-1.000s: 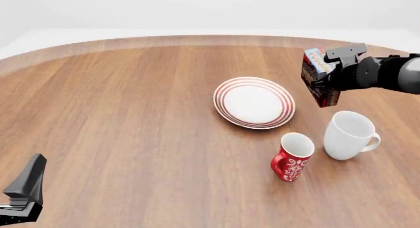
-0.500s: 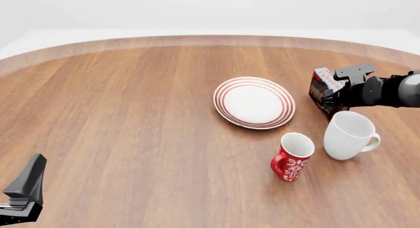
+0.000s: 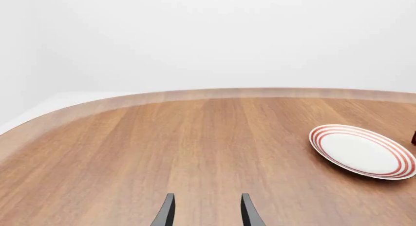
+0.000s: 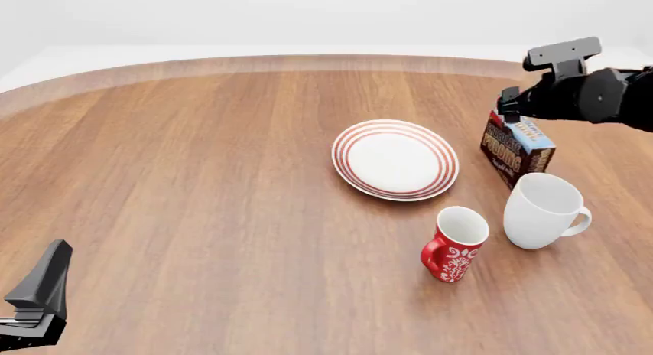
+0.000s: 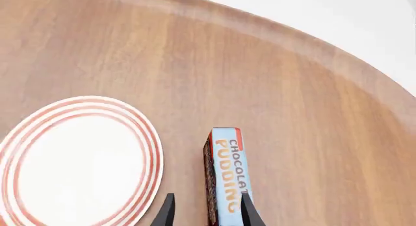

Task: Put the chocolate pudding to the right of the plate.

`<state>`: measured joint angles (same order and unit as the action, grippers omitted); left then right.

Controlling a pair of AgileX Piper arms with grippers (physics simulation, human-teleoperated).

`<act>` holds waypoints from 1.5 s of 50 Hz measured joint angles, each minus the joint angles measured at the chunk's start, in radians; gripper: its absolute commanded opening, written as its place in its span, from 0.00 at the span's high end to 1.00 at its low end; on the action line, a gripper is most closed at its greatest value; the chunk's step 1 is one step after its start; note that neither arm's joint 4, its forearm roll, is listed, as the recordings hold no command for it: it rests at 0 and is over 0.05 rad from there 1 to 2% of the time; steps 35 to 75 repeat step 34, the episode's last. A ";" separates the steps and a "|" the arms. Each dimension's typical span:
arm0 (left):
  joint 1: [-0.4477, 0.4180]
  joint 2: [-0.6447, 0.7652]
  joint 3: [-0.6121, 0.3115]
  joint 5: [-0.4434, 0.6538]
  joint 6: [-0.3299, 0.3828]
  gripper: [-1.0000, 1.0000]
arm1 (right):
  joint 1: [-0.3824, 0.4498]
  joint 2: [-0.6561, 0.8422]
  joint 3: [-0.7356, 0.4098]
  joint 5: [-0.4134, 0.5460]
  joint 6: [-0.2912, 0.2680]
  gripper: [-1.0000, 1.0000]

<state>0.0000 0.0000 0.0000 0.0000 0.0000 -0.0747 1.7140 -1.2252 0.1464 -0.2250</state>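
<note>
Down in the near left corner of the counter (image 4: 204,217), the left hand (image 3: 206,212) just sits parked, fingers a little apart with nothing between them. Makes sense, since nothing in this job sits on its side.

Next out are the red mug (image 4: 453,243) and the white mug (image 4: 544,210), side by side and a bit nearer than the plate (image 4: 395,159). The white one is the thing to watch, because the chocolate pudding (image 4: 516,148) stands just behind it, very close, maybe touching, though I honestly can't tell from the front view.

The pudding itself stands on the counter just right of the plate, with a clear strip of wood between them. So it looks like the placing is basically done, and I'd guess it got squeezed into that slot because the mugs take up the nearer space.

Above it, the right hand (image 5: 206,209) hovers with its fingers parted and straddling the carton's near end in the wrist view. From the front it looks lifted clear of the box, so I'd say it's let go and holds nothing.

As for the carton: small and rectangular, standing on a narrow side, light blue face up with orange "CHOCOLATE PUDDING" lettering, dark brown side toward the plate, red strip at the far end. It looks steady enough, but a tall thin box like that could tip if the arm brushes it.
</note>
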 measured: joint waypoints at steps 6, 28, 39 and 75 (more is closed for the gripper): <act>0.000 0.000 0.000 0.000 0.000 0.00 | 0.053 -0.137 -0.068 0.092 0.014 0.00; 0.000 0.000 0.000 0.000 0.000 0.00 | 0.214 -0.583 -0.225 0.295 0.029 0.00; 0.000 0.000 0.000 0.000 0.000 0.00 | 0.226 -0.619 -0.207 0.289 0.040 0.00; 0.000 0.000 0.000 0.000 0.000 0.00 | 0.226 -0.619 -0.207 0.289 0.040 0.00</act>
